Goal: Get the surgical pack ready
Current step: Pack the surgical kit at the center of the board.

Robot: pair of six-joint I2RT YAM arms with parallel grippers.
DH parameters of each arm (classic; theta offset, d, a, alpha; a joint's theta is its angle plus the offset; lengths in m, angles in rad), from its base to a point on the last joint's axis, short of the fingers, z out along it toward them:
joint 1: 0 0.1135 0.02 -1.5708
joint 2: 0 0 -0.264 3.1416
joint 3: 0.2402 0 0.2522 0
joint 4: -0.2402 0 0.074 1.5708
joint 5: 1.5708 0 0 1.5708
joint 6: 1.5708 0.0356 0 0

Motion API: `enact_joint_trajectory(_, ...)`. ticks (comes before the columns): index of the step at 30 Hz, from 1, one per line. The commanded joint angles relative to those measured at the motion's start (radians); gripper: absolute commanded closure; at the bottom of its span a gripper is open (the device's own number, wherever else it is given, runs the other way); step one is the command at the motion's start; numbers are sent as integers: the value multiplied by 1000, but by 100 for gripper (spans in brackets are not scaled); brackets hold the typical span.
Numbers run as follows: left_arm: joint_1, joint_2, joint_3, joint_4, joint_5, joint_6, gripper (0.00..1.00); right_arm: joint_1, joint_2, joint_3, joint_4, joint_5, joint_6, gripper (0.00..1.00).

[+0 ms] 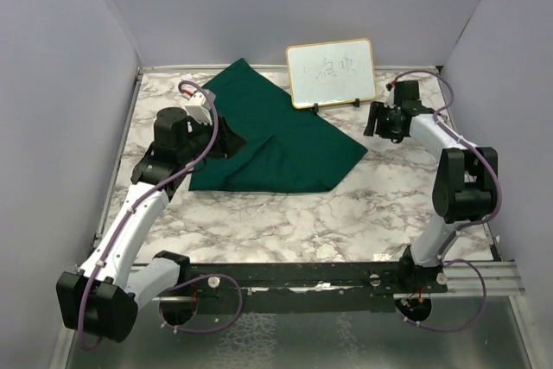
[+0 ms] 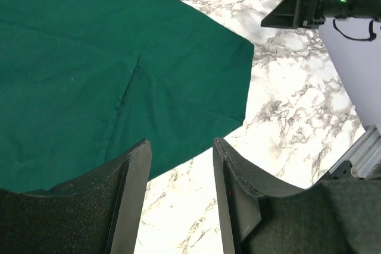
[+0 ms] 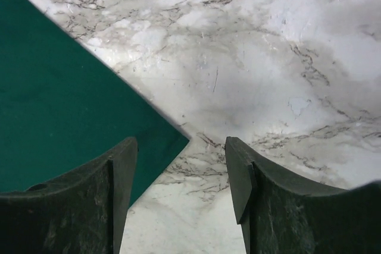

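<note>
- hovering over the green cloth (image 1: 276, 140), both grippers sit at opposite sides of it. the cloth lies partly folded on the marble table (image 1: 346, 213), left of centre, with the whiteboard (image 1: 331, 73) standing at its far right edge.
- left gripper (image 1: 226, 137): jaws part open, nothing held. its wrist view shows the cloth's near edge running just ahead of the fingers, with a fold seam beyond.
- right gripper (image 1: 380, 123): jaws also part open and empty. its wrist view puts the cloth's pointed right corner between the fingertips.
- key relation: the cloth stretches leftward from the right gripper. the right arm is nearer that corner, the left arm is over the opposite edge.
- judgement: a pinch on the corner looks ready, though height above the cloth cannot be told.
- tray, instruments and gauze are not in view.
</note>
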Motion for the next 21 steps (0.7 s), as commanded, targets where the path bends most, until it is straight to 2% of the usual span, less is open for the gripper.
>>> enact_joint_trajectory(1,-4,-53,-70,23,6,-11,51,4,79,88,-128,59,-141,41)
enact_joint_trajectory(5,-5,-69,-108,36,4,-6,51,33,139,134,-166,57,-173,46)
enact_joint_trajectory(9,-5,-71,-110,42,15,-8,52,61,156,133,-165,41,-171,47)
enact_joint_trajectory(15,-4,-53,-103,61,33,-18,52,75,168,114,-142,23,-161,55)
enact_joint_trajectory(21,-5,-62,-105,68,31,-32,52,88,194,111,-155,53,-142,55)
